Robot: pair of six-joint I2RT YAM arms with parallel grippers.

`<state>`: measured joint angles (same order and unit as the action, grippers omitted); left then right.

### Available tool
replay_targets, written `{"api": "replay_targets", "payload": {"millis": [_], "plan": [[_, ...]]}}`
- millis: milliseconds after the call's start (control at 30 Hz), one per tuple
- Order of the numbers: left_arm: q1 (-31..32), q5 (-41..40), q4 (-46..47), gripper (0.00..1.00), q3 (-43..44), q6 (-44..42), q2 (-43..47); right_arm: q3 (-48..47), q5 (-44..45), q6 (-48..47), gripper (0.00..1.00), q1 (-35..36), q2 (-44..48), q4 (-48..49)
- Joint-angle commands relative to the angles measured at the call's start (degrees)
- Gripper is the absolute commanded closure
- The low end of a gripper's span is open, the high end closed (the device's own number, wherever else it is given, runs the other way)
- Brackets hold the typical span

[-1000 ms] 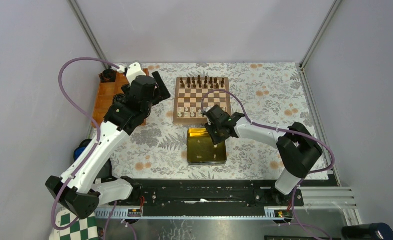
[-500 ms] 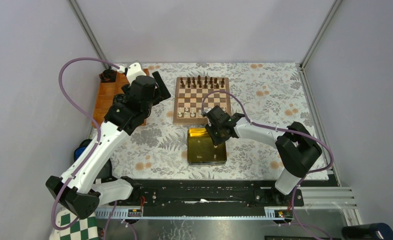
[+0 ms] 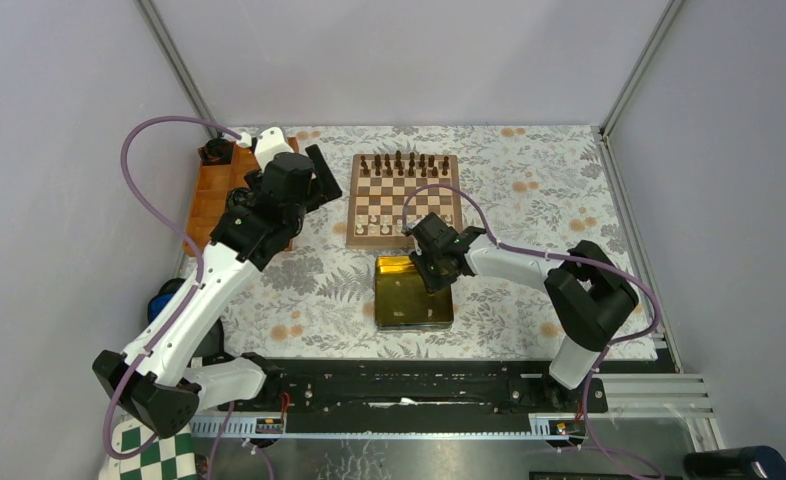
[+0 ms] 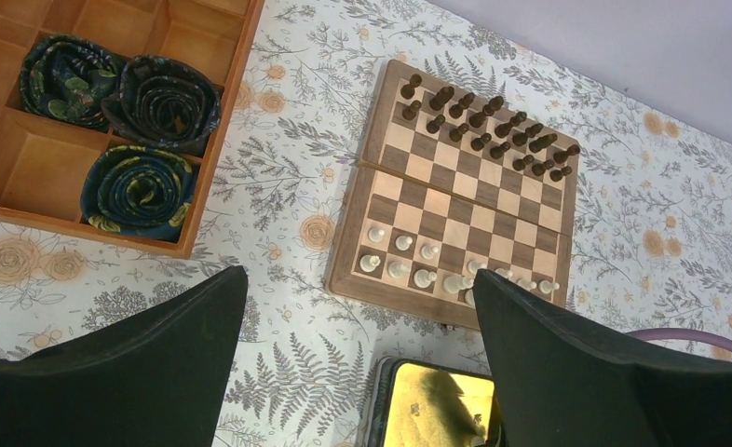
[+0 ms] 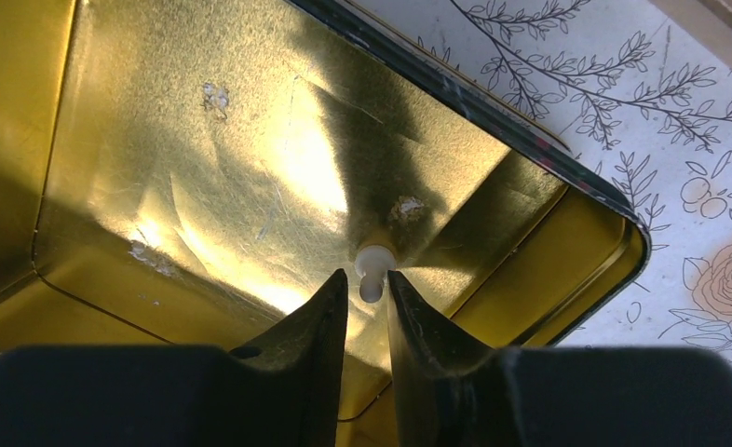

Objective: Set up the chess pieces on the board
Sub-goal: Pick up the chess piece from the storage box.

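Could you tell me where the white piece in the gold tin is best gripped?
Grip the white piece across its narrow part, just beside the wider rounded end, coming from above: the walls of the gold tin leave only the top open.

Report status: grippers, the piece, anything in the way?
Left gripper wide open, empty, raised left of the board. Right gripper down in the gold tin, jaws straddling one white piece, grip unconfirmed. Nothing seen between tin and board.
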<state>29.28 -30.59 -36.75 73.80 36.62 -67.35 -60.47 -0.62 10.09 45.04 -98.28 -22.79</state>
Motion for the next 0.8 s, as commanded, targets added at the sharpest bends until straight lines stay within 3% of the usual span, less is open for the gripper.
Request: {"api": "replay_targets", "payload": {"millis": [0,67,300,767], "plan": [[0.43,-1.68,3.75,0.01,-0.58,-0.36,0.02,-0.27,-0.92,-0.42,0.72,-0.39,-0.4,0.68],[0.43,-1.75,3.85,0.01,-0.59,-0.48,-0.04,-0.43,-0.79,-0.5,0.74,-0.39,-0.55,0.7],[0.41,-1.67,3.82,0.01,-0.62,-0.79,0.01,-1.29,0.04,-0.67,1.0,-0.39,-0.54,-0.16],[0.43,-3.42,2.35,0.01,2.47,-2.18,-0.4,-11.86,4.67,-1.86,1.0,-0.32,2.32,-7.33]]}}
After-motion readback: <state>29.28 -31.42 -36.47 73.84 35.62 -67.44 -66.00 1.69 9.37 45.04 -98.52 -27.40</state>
